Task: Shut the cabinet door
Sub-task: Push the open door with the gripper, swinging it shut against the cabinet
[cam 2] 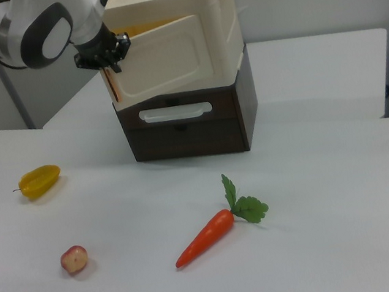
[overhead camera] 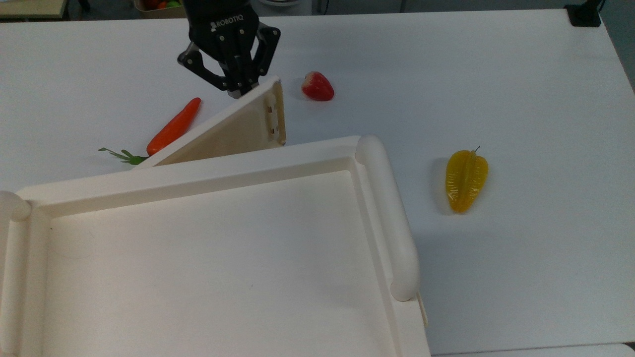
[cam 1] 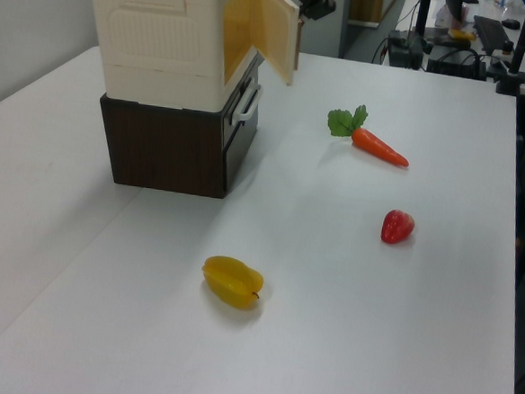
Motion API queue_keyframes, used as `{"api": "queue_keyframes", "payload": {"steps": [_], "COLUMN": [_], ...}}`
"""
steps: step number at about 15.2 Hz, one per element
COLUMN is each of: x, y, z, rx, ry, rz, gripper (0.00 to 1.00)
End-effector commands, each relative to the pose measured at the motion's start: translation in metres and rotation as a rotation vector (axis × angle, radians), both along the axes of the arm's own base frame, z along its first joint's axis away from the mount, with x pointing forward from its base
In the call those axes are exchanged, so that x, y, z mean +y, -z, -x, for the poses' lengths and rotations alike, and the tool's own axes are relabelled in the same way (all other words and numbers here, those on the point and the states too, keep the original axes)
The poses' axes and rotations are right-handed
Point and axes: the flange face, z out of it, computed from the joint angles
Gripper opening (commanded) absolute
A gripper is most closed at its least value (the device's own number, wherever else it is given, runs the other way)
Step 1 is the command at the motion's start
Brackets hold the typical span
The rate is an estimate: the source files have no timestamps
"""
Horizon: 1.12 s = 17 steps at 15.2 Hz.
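The cabinet door (overhead camera: 233, 133) stands partly open, hinged at the top view's left, its tan inner face with two dark slots turned toward the cabinet (overhead camera: 198, 248). My gripper (overhead camera: 237, 90) is shut, its tips against the door's outer face near the free edge. In the right view the gripper (cam 2: 106, 65) presses at the door's (cam 2: 166, 58) free end. From the left view the door (cam 1: 274, 35) angles out from the cabinet (cam 1: 165, 37), with the gripper (cam 1: 310, 4) just behind it.
A carrot (overhead camera: 173, 126) lies beside the door on the white table (overhead camera: 521, 74), a strawberry (overhead camera: 317, 86) just past the gripper, and a yellow starfruit (overhead camera: 466, 179) off the cabinet's right rail. A dark brown drawer base (cam 1: 171, 146) carries the cabinet.
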Motion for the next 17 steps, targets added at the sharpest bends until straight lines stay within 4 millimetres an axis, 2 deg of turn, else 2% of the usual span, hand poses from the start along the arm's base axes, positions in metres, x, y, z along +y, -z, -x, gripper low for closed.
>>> {"api": "queue_keyframes", "payload": {"steps": [1, 5, 10, 12, 13, 17], "x": [0.045, 0.075, 0.089, 0.103, 0.103, 0.105], "y": [0.014, 0.022, 0.029, 0.03, 0.037, 0.038], "z": [-0.017, -0.034, -0.054, -0.056, -0.059, -0.059], "rx": [-0.041, -0.102, -0.145, -0.214, -0.218, -0.215], "ry": [0.135, 0.284, 0.408, 0.41, 0.418, 0.419], "rz": [-0.058, -0.144, -0.218, -0.237, -0.23, -0.229], "gripper": [0.0, 0.0, 0.0, 0.0, 0.0, 0.0]}}
